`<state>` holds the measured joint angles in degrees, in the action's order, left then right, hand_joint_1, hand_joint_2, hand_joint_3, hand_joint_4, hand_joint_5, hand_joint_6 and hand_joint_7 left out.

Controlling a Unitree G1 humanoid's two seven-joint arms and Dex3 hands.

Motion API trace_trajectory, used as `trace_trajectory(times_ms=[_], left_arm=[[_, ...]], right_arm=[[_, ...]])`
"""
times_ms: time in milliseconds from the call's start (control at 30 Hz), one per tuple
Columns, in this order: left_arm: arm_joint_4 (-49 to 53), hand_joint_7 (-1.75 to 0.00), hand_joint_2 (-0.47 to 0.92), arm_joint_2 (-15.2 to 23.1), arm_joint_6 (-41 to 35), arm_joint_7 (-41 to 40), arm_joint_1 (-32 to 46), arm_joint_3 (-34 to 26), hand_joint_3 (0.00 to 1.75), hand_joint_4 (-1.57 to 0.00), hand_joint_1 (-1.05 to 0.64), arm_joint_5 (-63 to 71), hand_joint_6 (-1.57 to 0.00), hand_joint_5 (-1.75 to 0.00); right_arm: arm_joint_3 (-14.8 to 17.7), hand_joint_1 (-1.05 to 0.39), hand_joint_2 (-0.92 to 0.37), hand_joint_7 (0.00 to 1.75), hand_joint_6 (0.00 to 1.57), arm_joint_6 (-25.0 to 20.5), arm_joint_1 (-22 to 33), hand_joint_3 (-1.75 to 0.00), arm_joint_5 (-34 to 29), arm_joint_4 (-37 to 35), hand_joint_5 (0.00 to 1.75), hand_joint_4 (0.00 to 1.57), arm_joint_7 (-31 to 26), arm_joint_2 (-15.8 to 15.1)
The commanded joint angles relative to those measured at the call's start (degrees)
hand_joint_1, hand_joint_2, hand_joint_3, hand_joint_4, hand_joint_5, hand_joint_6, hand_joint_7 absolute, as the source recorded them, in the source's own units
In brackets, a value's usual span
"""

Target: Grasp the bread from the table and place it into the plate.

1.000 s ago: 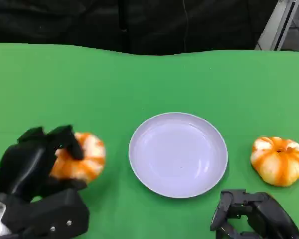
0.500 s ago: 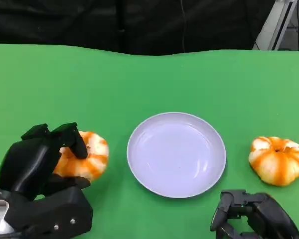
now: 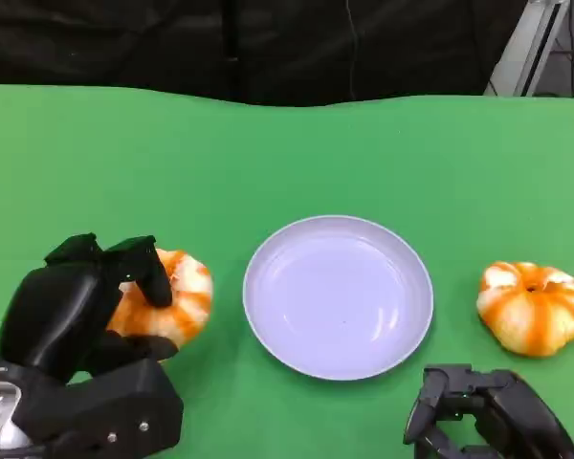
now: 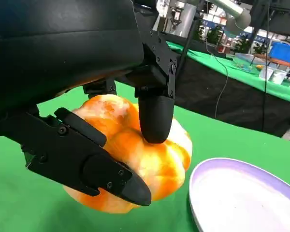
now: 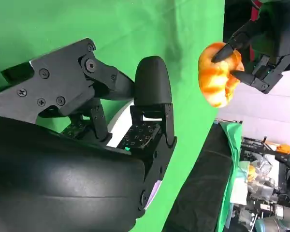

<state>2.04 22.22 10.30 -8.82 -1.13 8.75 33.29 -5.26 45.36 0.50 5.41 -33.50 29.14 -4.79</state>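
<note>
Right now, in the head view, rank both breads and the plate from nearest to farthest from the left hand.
1. Left bread: held in the left hand, at the table's left.
2. Plate: centre, empty.
3. Right bread: far right, beyond the plate, near the right hand.
</note>
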Motion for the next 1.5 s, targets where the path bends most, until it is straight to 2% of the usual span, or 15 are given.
trace_trajectory(times_ms=[33, 433, 567, 833, 1033, 1500], left_arm=[[-0.6, -1.69, 0.81, 0.2, -0.3, 0.5, 0.0, -0.5, 0.0, -0.71, -0.12, 0.0, -0.54, -1.75], [-0.6, -1.69, 0.81, 0.2, -0.3, 0.5, 0.0, -0.5, 0.0, -0.71, -0.12, 0.0, -0.54, -1.75], [-5.5, -1.72, 0.79, -2.8, -1.2, 2.8, -3.7, 2.7, 0.0, -0.68, -0.07, 1.0, -0.51, -1.75], [-6.0, -1.73, 0.79, -3.3, -1.7, 3.4, -3.6, 2.4, 0.0, -0.67, -0.06, 1.4, -0.5, -1.75], [-4.4, -1.73, 0.82, -7.7, -0.1, 4.5, -10.1, 8.4, 0.01, -0.68, -0.1, 2.9, -0.49, -1.75], [-3.2, -1.73, 0.83, -8.3, 0.5, 4.4, -11.0, 8.5, 0.01, -0.68, -0.12, 2.7, -0.49, -1.75]], right_arm=[[0.3, -0.1, -0.67, 1.18, 0.85, 0.4, 0.3, -0.87, 0.2, -0.1, 1.44, 0.83, -0.3, -0.6], [0.3, -0.1, -0.67, 1.18, 0.85, 0.4, 0.3, -0.87, 0.2, -0.1, 1.44, 0.83, -0.3, -0.6], [0.1, -0.12, -0.66, 1.19, 0.85, 0.5, 0.1, -0.88, -0.6, -0.4, 1.45, 0.84, -1.2, -0.2], [0.0, -0.12, -0.65, 1.19, 0.85, 0.5, 0.1, -0.9, -0.7, -0.4, 1.46, 0.84, -1.4, -0.2], [-0.2, -0.1, -0.65, 1.19, 0.85, 1.5, -0.2, -0.92, -1.4, -1.2, 1.45, 0.83, -2.2, 0.3], [-0.2, -0.1, -0.63, 1.19, 0.86, 2.0, -0.3, -0.96, -1.4, -1.7, 1.43, 0.85, -2.1, 0.2]])
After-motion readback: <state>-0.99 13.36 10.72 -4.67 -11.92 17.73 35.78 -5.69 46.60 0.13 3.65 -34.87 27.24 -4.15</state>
